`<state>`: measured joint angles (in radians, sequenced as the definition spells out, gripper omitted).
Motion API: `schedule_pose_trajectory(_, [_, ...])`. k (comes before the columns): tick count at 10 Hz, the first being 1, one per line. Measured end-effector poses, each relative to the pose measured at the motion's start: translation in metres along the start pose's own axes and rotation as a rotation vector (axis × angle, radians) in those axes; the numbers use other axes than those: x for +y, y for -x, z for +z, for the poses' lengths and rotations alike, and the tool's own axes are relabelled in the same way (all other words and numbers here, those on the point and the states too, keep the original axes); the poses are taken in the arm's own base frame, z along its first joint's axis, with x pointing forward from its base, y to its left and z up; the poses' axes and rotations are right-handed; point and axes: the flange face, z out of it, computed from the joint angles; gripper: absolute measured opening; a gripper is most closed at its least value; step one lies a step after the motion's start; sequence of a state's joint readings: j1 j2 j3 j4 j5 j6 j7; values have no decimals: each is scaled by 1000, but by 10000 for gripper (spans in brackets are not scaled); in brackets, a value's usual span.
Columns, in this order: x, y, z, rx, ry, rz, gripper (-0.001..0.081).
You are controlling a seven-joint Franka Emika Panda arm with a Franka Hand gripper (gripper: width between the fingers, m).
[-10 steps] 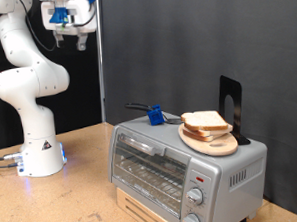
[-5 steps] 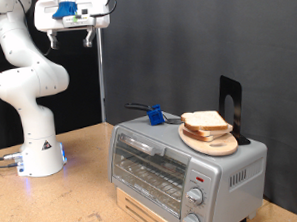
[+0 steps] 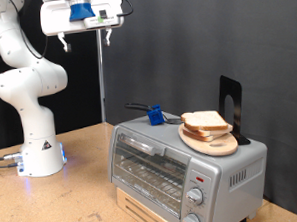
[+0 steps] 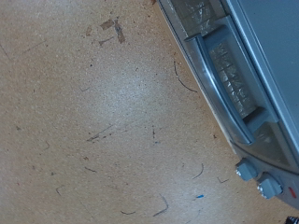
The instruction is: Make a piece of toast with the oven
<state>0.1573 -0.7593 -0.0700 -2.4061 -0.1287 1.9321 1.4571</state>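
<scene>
Shifting rightward in exterior view, gripper is now held high, empty, well above oven; fingers are fully open. Door seen shut; toast untouched on board.

A black curtain hangs behind a scuffed brown wooden desk, evenly lit, with a thin metal pole.
</scene>
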Motion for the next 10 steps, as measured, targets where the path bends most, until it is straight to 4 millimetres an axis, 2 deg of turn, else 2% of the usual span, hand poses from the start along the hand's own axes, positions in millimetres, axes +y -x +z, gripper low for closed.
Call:
schedule_pose_trajectory(3, [0,9,-8,-68,-147,-314,801])
schedule_pose_trajectory(6, [-18,11,24,-29,-287,-623,801])
schedule_pose_trajectory(8, [-13,14,21,-123,-299,-589,801])
schedule_pose_trajectory(10, [-10,13,18,-338,-335,-616,801])
